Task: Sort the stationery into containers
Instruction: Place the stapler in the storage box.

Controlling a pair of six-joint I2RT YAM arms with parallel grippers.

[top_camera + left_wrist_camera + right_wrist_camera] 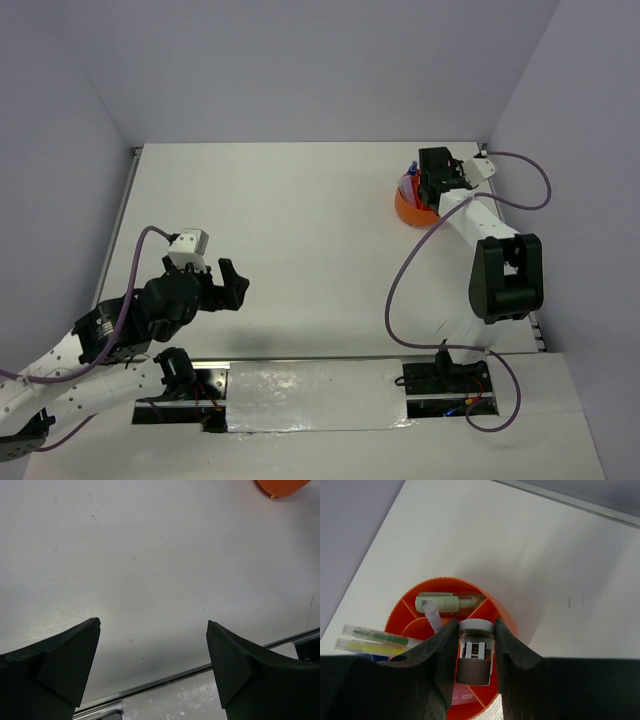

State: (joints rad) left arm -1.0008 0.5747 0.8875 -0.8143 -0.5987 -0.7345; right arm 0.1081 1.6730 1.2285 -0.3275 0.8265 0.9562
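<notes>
I have my right gripper (476, 630) clamped on a small grey-and-white item (476, 652), held just over the orange pot (506, 616) near the table's (150, 555) far right corner (a pale green marker (445, 601) lies in one compartment). My left gripper (152, 625) hangs wide open above the table.

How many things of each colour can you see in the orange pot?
Green: 2, the green pen and the pale green marker
Yellow: 1, the yellow pen
White: 1, the white pen
Grey: 1, the grey thing in the right tool, above the pot
Blue: 1, the blue thing
Pink: 1, the pink thing
Total: 7 showing; more may be hidden.
</notes>
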